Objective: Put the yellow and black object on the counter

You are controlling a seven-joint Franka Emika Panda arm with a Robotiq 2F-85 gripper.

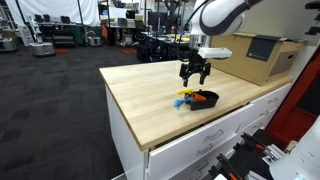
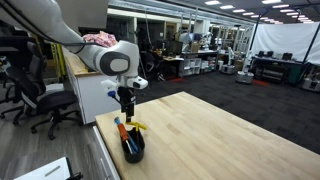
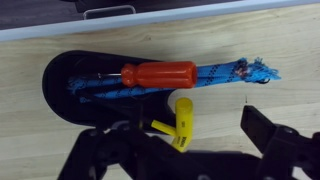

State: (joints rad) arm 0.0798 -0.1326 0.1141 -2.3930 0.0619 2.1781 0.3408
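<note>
The bench [image 1: 140, 95] is carrying a black bowl [image 3: 58, 82]. The end effector [image 1: 195, 75] is hovering above it, released and gripping nothing. The yellow and black object [image 3: 180, 120] is lying on the bowl's rim, seemingly partly inside, so I am judging the placing as nearly done. Only the wrist view is showing the orange screwdriver [image 3: 158, 74] and blue rope [image 3: 235, 72] clearly. The exterior views are showing the end effector's height.
</note>
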